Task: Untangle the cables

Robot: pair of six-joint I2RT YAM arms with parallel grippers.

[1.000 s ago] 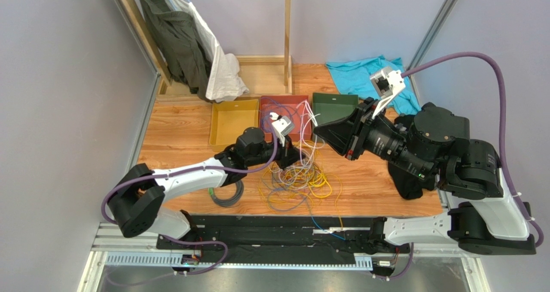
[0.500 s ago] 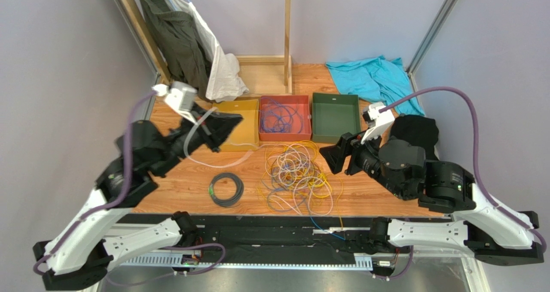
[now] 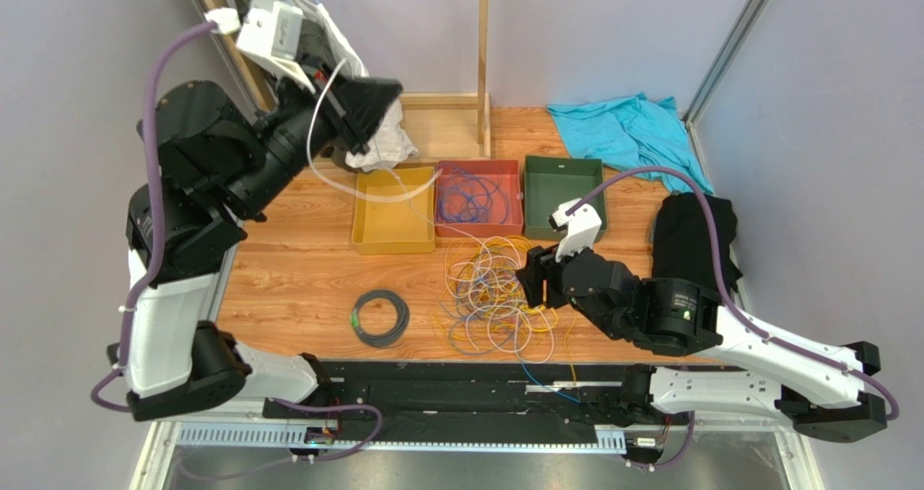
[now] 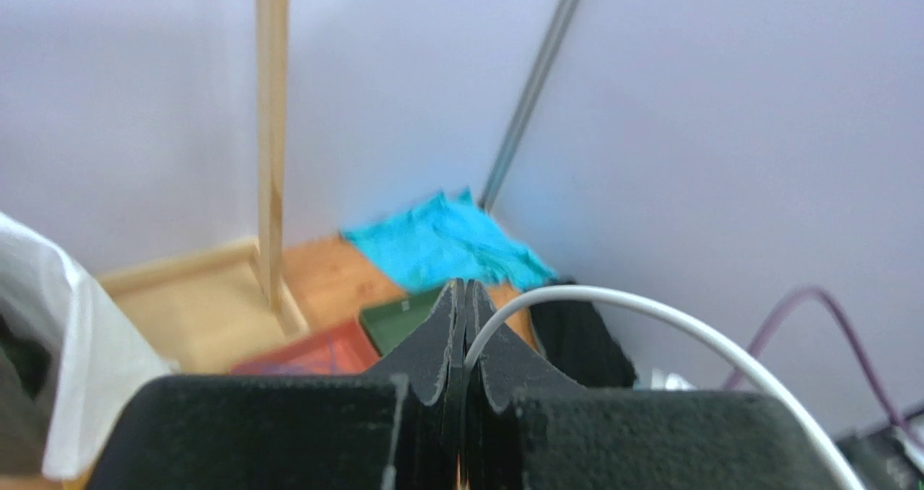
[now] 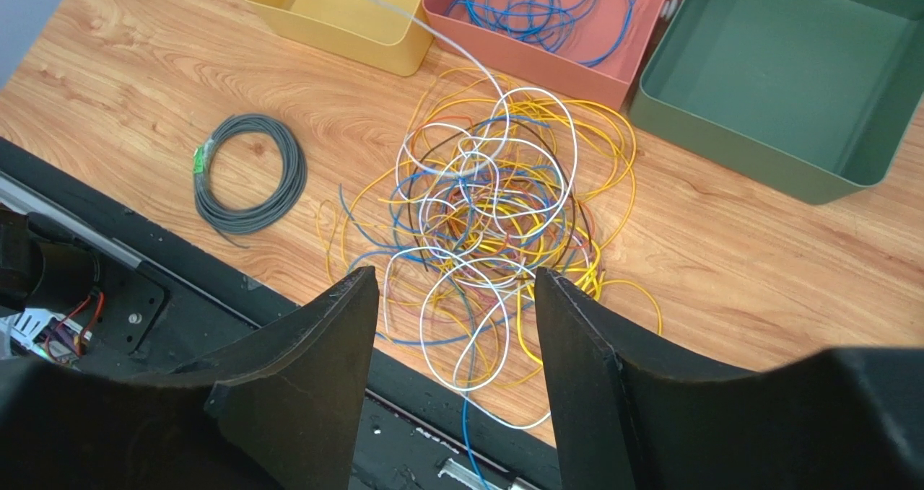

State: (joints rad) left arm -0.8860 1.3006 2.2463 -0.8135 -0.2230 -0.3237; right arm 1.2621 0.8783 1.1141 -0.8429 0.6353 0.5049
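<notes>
High over the far-left corner, left gripper (image 3: 382, 87) is clamped fully closed on 1 white cable (image 4: 607, 297). The strand drops across the yellow bin (image 3: 385, 225) into the tangle (image 3: 499, 295), which sits near-centre on the table (image 5: 141, 79). Right gripper (image 5: 453, 284) hangs well above that tangle, jaws well apart, holding nothing.

Risks as I read them:
- Strand is threaded through other loops, so more lift could cinch a knot or haul the whole pile along, since nothing pins it.
- Thin slick jacket could slip out of the pinch.
- Line rides on the bin rim and may drag or tip the bin.

Materials: wires are string-thin, smooth and springy, in loose yellow, white and blue loops. The 3 bins, yellow, red (image 5: 521, 68) and green (image 5: 759, 68), are rigid open rectangles. Grey coil (image 5: 249, 171) lies neatly wound left of the pile. Tabletop is wood-grain.
</notes>
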